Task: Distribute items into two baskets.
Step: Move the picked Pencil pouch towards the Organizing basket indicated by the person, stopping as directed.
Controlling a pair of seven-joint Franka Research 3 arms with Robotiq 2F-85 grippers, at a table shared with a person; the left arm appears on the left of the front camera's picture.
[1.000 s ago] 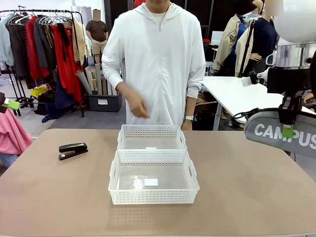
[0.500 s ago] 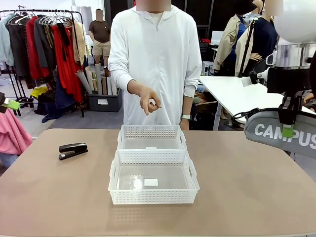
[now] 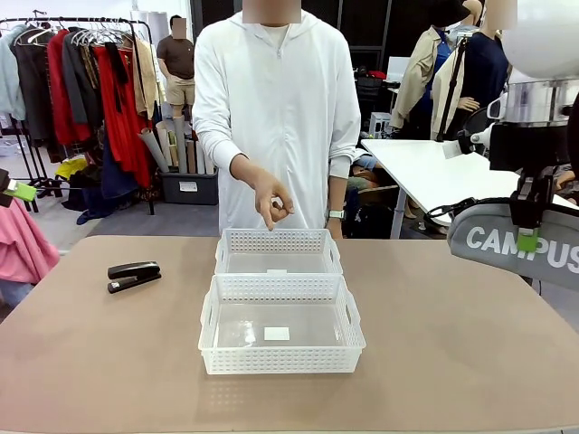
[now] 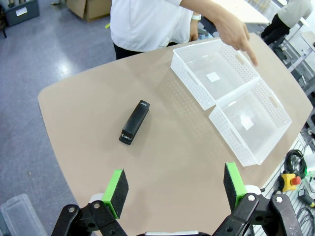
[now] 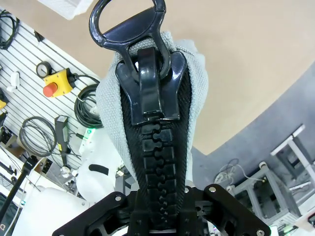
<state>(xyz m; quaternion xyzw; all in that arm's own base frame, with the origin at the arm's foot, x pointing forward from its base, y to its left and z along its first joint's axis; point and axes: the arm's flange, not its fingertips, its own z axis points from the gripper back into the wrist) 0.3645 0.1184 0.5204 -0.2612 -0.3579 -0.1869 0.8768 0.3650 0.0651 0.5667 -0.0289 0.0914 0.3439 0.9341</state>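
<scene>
0 of 2 items placed, 2 baskets (image 3: 271,287) empty. Right pincer (image 3: 527,237) clamped on pouch (image 3: 488,244), held above counter (image 3: 434,344) – left pincer (image 4: 175,183) spread apart, holding nothing. Stapler (image 3: 134,275) lies on counter, left of the baskets.

So there are two white baskets in the middle of the table (image 3: 452,353), the near basket (image 3: 281,362) touching the far basket (image 3: 278,240). A black stapler (image 3: 134,275) sits off to the left. The person's hand (image 3: 274,201) points down above the far one. At the right edge, the right gripper (image 3: 528,237) is clamped on a grey pouch (image 3: 493,242), held up off the table.
</scene>
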